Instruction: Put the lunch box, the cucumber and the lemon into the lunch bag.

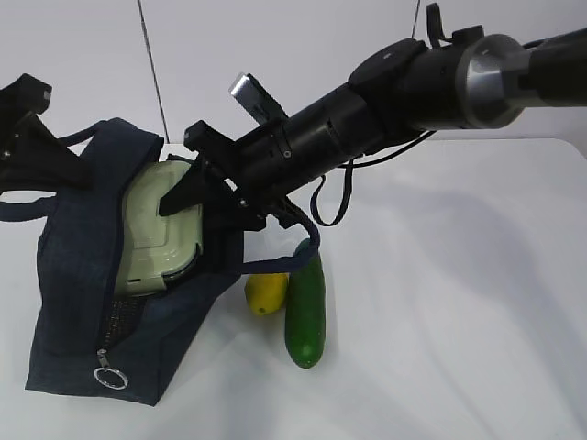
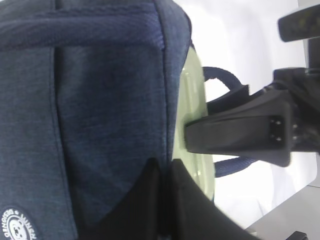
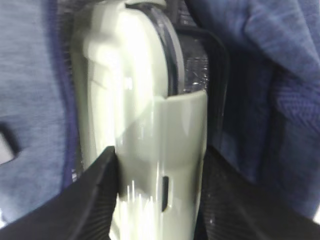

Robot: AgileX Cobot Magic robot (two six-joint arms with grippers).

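Note:
The navy lunch bag (image 1: pixel 78 302) lies tilted on the white table with its mouth open toward the right. The lunch box (image 1: pixel 160 234), with its sage-green lid, sits partly inside that mouth. My right gripper (image 1: pixel 197 220) is shut on the lunch box (image 3: pixel 150 100), one finger on each side of it (image 3: pixel 160 195). My left gripper (image 1: pixel 55 160) is shut on the bag's fabric edge (image 2: pixel 165 172); the bag's side (image 2: pixel 100 110) fills that view and the lid (image 2: pixel 194 100) shows just past it. Beside the bag lie the cucumber (image 1: pixel 305 310) and the lemon (image 1: pixel 265 291), touching.
A metal ring pull (image 1: pixel 110 376) hangs at the zipper's near end. A bag handle strap (image 1: pixel 275 263) loops under my right arm, close to the cucumber's tip. The right arm (image 1: pixel 413 87) reaches across the middle from the upper right.

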